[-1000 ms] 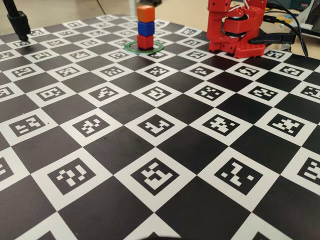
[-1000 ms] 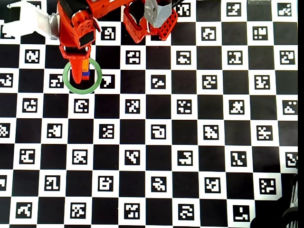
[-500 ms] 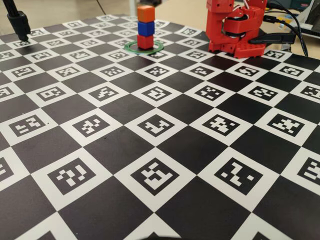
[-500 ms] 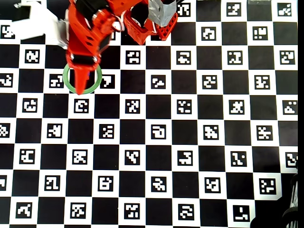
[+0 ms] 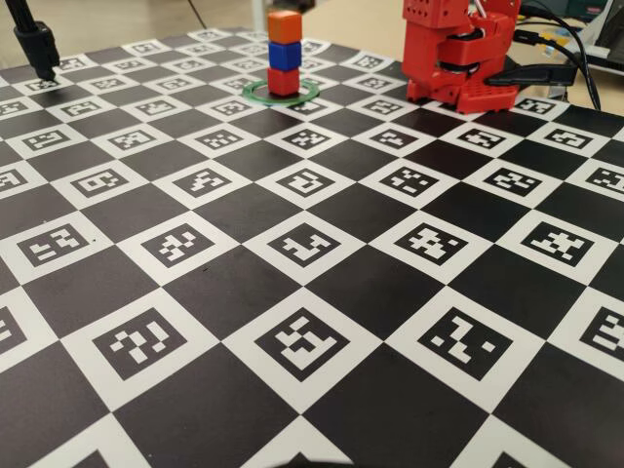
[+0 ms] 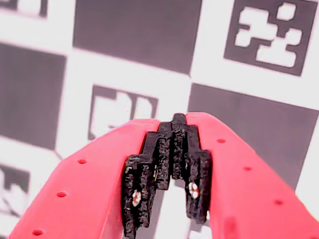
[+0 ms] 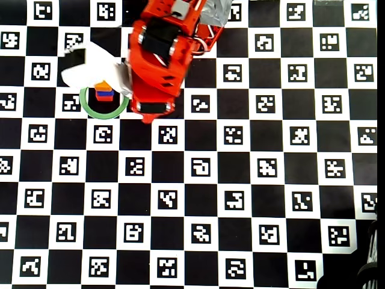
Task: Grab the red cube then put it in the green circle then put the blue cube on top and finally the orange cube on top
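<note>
The red cube point(image 5: 283, 82) sits inside the green circle point(image 5: 310, 93) at the back of the board. The blue cube point(image 5: 284, 55) rests on it and the orange cube point(image 5: 284, 27) is on top, an upright stack. The overhead view shows the stack from above, orange cube point(image 7: 104, 86) uppermost, inside the green circle point(image 7: 90, 111). The red arm point(image 5: 458, 58) is raised to the right of the stack, apart from it. In the wrist view my gripper point(image 6: 175, 124) is shut and empty, its black pads point(image 6: 149, 174) meeting at the tips over the board.
The checkered marker board point(image 5: 292, 292) covers the table. A black stand point(image 5: 37, 44) is at the back left. Cables point(image 5: 575, 49) lie behind the arm. In the overhead view a white shape point(image 7: 90, 66) overlaps the area just above the stack.
</note>
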Controlling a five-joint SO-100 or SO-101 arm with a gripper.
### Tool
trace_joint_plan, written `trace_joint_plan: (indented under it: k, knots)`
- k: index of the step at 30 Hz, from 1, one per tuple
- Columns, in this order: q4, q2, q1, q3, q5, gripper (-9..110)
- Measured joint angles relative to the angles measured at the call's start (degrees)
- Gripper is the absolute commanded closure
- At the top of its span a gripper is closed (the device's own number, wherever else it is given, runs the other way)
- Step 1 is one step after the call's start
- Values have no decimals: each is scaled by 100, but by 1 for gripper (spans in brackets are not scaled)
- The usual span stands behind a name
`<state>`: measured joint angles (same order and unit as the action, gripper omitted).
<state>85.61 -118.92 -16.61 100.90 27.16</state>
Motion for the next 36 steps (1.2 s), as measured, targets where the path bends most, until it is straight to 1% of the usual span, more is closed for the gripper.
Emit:
trace_joint_plan:
  k: [4, 10, 21, 27, 31, 36]
  knots:
    - [-650, -536, 448, 1072, 589, 107]
    - [-1828, -1318, 501, 2479, 1670, 107]
    - [-2479, -2241, 527, 4078, 3674, 107]
    - [-2549, -3190, 773, 5106, 4315, 107]
    - [-2549, -4315, 976, 6047, 4667, 107]
    - [-1969, -5880, 1178, 6908, 4966, 107]
